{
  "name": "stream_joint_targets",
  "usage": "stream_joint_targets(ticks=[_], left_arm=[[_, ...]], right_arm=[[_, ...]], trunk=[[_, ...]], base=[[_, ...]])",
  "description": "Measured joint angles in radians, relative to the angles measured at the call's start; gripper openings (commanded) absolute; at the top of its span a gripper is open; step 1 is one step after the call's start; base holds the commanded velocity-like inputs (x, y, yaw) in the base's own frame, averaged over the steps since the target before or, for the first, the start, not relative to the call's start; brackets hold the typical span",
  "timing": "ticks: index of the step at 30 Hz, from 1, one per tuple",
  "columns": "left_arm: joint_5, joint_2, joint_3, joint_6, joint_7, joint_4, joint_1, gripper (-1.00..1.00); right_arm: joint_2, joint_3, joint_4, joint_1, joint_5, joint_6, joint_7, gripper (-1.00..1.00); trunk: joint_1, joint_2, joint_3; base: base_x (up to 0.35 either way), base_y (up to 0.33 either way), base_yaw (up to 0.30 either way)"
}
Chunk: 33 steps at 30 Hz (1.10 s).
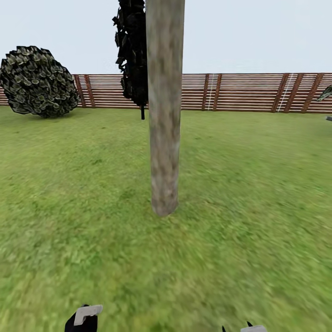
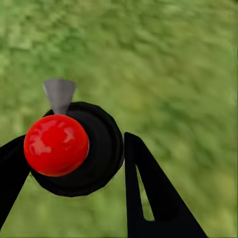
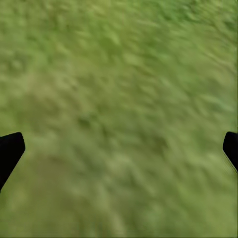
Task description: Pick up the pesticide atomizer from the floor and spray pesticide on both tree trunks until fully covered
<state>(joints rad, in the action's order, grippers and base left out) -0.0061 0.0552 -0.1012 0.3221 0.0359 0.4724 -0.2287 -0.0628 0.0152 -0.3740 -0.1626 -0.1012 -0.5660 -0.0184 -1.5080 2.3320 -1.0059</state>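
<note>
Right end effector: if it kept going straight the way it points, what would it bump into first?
Probably just the lawn: between the open right end effector fingers there is grass, though depth is unclear.

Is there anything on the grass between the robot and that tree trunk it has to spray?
Nothing visible. Open lawn runs from the robot up to the tree trunk. The left gripper already holds the pesticide atomizer; the dark cone tree and fence stand behind the trunk.

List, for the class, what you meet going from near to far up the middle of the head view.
Green lawn → pale tree trunk → black cone-shaped tree → brown slatted fence → pale sky.
</note>
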Motion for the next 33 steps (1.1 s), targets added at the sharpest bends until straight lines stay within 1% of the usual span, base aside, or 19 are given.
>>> stream_joint_targets(ticks=[16,20,24,25,27,28,29,30,31,32,33], left_arm=[[0.000,0.000,0.000,0.000,0.000,0.000,0.000,-1.00],[-0.004,0.001,-0.001,-0.001,-0.001,0.002,-0.002,-1.00],[-0.015,0.002,0.007,-0.004,-0.007,0.009,-0.005,-1.00],[-0.027,0.003,0.009,-0.005,-0.009,0.009,-0.007,-1.00],[-0.065,0.007,0.011,-0.008,-0.012,0.011,-0.009,-1.00],[-0.103,0.011,0.012,-0.009,-0.017,0.011,-0.010,-1.00],[-0.151,0.016,0.013,-0.011,-0.028,0.011,-0.010,-1.00],[-0.178,0.019,0.013,-0.013,-0.036,0.010,-0.011,-1.00],[-0.232,0.025,0.012,-0.015,-0.057,0.008,-0.012,-1.00],[-0.284,0.031,0.011,-0.016,-0.085,0.010,-0.012,-1.00],[-0.308,0.034,0.011,-0.017,-0.103,0.011,-0.013,-1.00]], right_arm=[[0.001,0.001,-0.001,0.000,0.001,0.001,0.003,1.00],[0.002,0.000,-0.012,0.000,0.001,0.002,0.002,1.00],[-0.001,0.000,-0.055,0.000,0.000,0.004,0.006,1.00],[-0.003,0.000,-0.075,0.000,-0.002,0.004,0.008,1.00],[-0.004,0.001,-0.108,-0.001,-0.004,0.005,0.009,1.00],[-0.006,0.001,-0.128,-0.002,-0.010,0.006,0.010,1.00],[-0.006,0.001,-0.148,-0.004,-0.023,0.006,0.011,1.00],[-0.007,0.001,-0.158,-0.005,-0.034,0.007,0.011,1.00],[-0.007,0.002,-0.173,-0.008,-0.064,0.008,0.012,1.00],[-0.007,0.002,-0.185,-0.012,-0.108,0.009,0.013,1.00],[-0.007,0.003,-0.190,-0.015,-0.135,0.010,0.015,1.00]], trunk=[[0.000,0.000,0.000],[0.000,0.000,0.000],[0.000,0.000,0.000],[0.000,0.000,0.000],[0.000,0.000,0.000],[0.000,0.000,0.000],[0.000,0.000,0.000],[0.000,0.000,0.000],[0.000,0.000,0.000],[0.000,0.000,0.000],[0.000,0.000,0.000]], base=[[0.331,0.000,0.000],[0.192,0.000,0.000],[0.044,0.000,0.000],[0.015,0.000,0.000],[0.010,0.000,0.000],[0.005,0.000,0.000],[0.004,0.000,0.000],[0.003,0.000,0.000],[0.002,0.000,0.000],[0.001,0.000,0.000],[0.000,0.000,0.000]])
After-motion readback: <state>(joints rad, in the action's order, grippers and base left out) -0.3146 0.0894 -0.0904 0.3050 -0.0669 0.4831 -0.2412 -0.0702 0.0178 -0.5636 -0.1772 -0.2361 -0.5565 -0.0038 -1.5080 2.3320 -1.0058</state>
